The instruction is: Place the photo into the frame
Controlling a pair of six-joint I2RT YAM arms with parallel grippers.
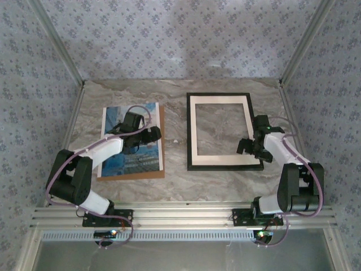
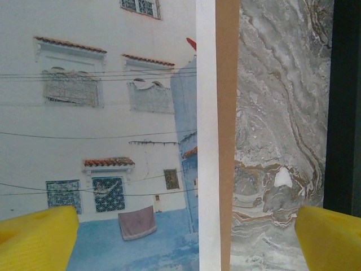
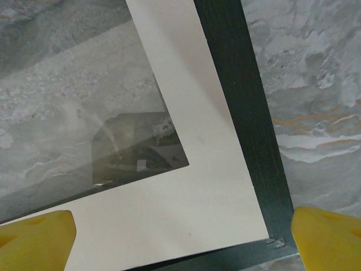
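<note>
Listing from the near edge outward.

1. Left gripper (image 1: 150, 134) (image 2: 181, 240): jaws spread wide and holding nothing. In the left wrist view, one yellow fingertip (image 2: 35, 240) sits over the print. The other sits over bare marble past the board's edge. Whether either tip touches the surface cannot be told.

2. Right gripper (image 1: 250, 148) (image 3: 180, 240): jaws likewise spread wide and empty, above the near right corner of the frame. One yellow fingertip (image 3: 34, 240) lies over the cream mat (image 3: 203, 197). The other lies over the table beyond the black edge. Contact cannot be told.

3. Photo (image 1: 128, 161) (image 2: 113, 113): blue-and-white buildings with a white border. It lies flat, face up, on the brown backing board (image 1: 161, 141) (image 2: 228, 113) at the left of the table, partly under the left arm. The board shows as a strip along the photo's right and near sides.

4. Frame (image 1: 224, 95) (image 3: 248, 113): black, flat on the right half of the table, well apart from the photo. A cream mat lines its inside, and marble shows through the opening.

5. Table (image 1: 175, 113): grey marbled top.

6. Wall (image 1: 180, 34): patterned blue-grey paper, beyond the table.
</note>
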